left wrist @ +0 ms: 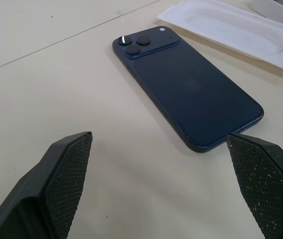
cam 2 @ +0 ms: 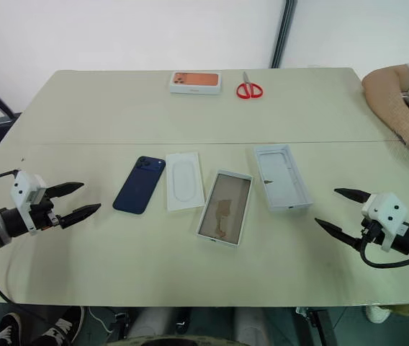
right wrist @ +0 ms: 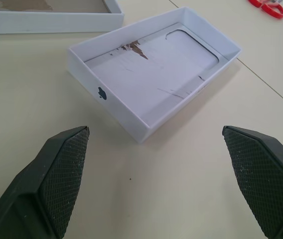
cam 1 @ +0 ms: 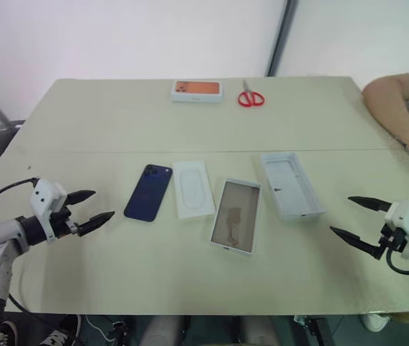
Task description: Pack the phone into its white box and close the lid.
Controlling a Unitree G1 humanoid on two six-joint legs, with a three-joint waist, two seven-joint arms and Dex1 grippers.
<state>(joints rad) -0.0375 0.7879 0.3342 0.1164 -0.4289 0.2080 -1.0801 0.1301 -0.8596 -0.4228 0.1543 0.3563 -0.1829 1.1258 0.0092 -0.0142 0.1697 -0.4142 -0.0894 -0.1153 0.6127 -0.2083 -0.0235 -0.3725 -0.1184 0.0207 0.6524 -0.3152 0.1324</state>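
Observation:
The dark navy phone (cam 1: 148,192) lies back up on the beige table (cam 1: 118,122), left of centre, its camera cluster at the far end. To its left hovers my left gripper (cam 1: 102,204), open and pointing at it; the left wrist view has the phone (left wrist: 186,89) just beyond the fingertips. The shallow white box (cam 1: 236,215) lies open at the centre, with a brownish inside. Right of it rests the taller-walled lid (cam 1: 291,184), hollow side up. My right gripper (cam 1: 341,215) is open, empty, a little to the right of the lid (right wrist: 151,74).
A flat white rounded card (cam 1: 194,188) lies between the phone and the box. At the table's far edge sit a white box with an orange phone picture (cam 1: 197,90) and red scissors (cam 1: 250,97). A person's arm (cam 1: 395,108) rests at the far right corner.

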